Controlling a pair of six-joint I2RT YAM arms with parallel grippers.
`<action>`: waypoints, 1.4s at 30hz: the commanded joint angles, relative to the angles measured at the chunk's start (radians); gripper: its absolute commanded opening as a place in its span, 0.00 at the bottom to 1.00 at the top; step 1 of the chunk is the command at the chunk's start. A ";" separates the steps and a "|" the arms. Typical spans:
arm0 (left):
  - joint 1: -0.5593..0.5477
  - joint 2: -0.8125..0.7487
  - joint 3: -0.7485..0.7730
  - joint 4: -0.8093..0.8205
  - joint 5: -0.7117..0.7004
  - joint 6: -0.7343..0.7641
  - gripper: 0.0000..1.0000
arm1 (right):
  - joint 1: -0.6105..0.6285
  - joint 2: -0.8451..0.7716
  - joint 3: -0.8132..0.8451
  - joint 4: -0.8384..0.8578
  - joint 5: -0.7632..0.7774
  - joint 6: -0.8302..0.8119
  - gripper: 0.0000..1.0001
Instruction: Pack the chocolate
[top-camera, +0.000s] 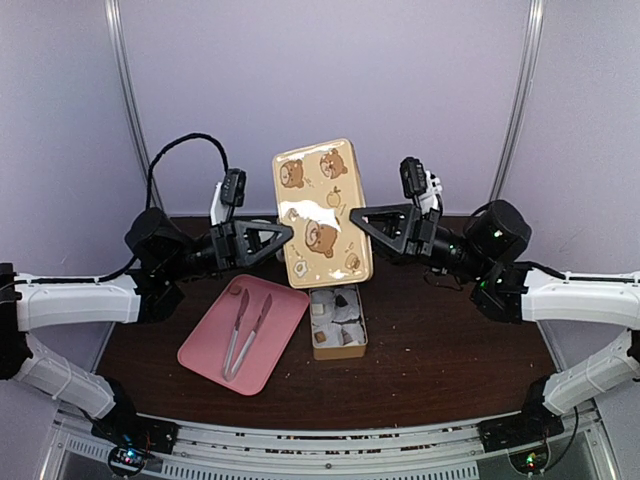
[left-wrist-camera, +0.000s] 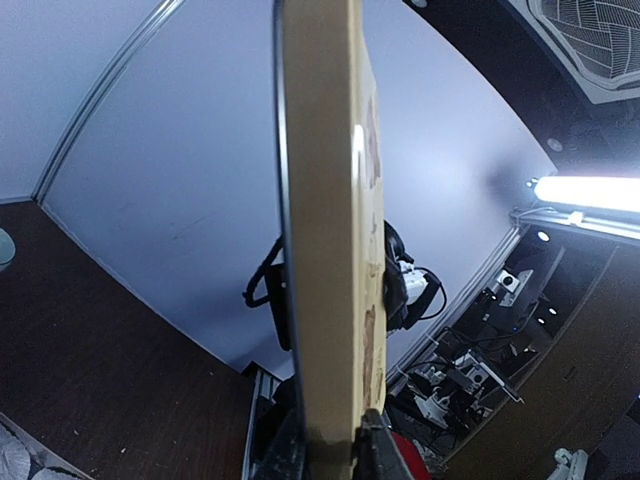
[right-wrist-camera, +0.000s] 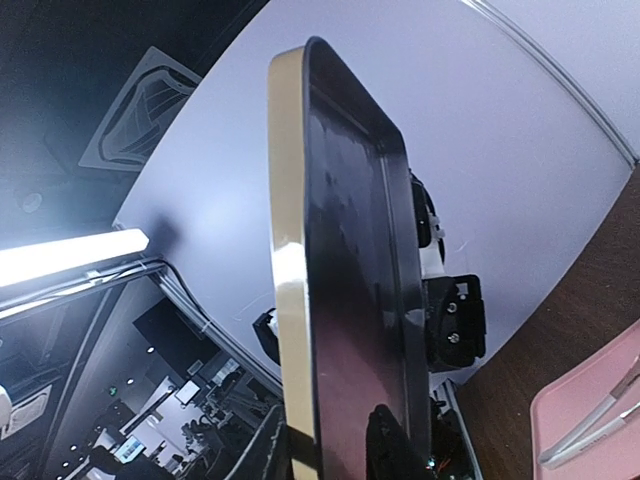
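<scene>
Top external, left of centre: pink tray (top-camera: 200, 352) carrying tongs (top-camera: 246, 330).
Left claw (top-camera: 291, 233): pinching the upright bear lid (top-camera: 320, 205) at its left edge.
Chocolate (top-camera: 335, 312): in the open tin (top-camera: 338, 351) under the lid.
Right claw (top-camera: 352, 221): straddling lid's right edge; grip unclear.
Room: open counter (top-camera: 450, 340) right of tin.
Right wrist only: lid's dark inside.

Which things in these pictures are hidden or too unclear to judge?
- Top view: the lid covers the far part of the open tin, so the chocolate cannot be counted.
- Right wrist view: whether the right end effector grips the lid is lost at the dark bottom edge.
- Wrist views: the tin is out of frame, but for a corner in the left one.
</scene>
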 joint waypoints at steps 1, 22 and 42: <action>0.003 -0.006 -0.008 -0.035 -0.026 0.012 0.02 | -0.042 -0.044 -0.063 -0.093 0.034 -0.077 0.29; -0.011 0.332 -0.050 -0.068 -0.140 0.012 0.05 | -0.062 0.012 -0.083 -0.716 0.381 -0.486 0.36; -0.020 0.570 -0.025 -0.021 -0.197 -0.042 0.14 | -0.128 0.305 -0.120 -0.507 0.285 -0.459 0.38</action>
